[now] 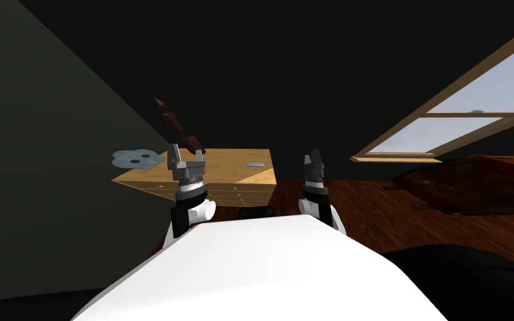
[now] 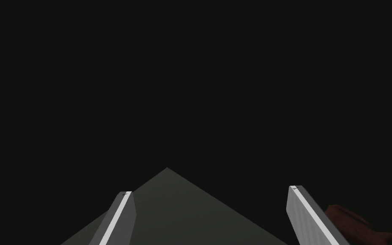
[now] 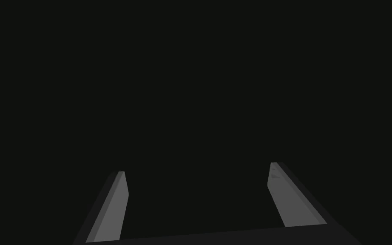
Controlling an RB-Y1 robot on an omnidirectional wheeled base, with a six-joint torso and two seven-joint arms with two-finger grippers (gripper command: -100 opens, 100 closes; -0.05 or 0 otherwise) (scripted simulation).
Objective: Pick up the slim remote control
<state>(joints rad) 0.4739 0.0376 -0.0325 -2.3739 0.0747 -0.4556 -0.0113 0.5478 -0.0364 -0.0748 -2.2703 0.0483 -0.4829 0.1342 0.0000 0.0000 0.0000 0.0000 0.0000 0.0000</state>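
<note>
Head view, slim grey remote (image 1: pixel 255 165) laid on wooden dresser (image 1: pixel 225 170), left gripper (image 1: pixel 186 157) held before dresser, spread wide, empty, right gripper (image 1: pixel 313 159) beside dresser, likewise.

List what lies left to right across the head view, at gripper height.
In order: grey flat discs → left gripper → slim grey remote control → right gripper → window.

Wooden dresser (image 1: pixel 222 170) top bare around slim grey remote (image 1: pixel 255 165), open from above; dark red branching object (image 1: pixel 175 125) rises over its left part, just beside left gripper (image 1: pixel 186 155); grey discs (image 1: pixel 135 159) at left edge; dark wall (image 1: pixel 55 139) close on left; floor (image 1: pixel 362 206) free right of dresser.
</note>
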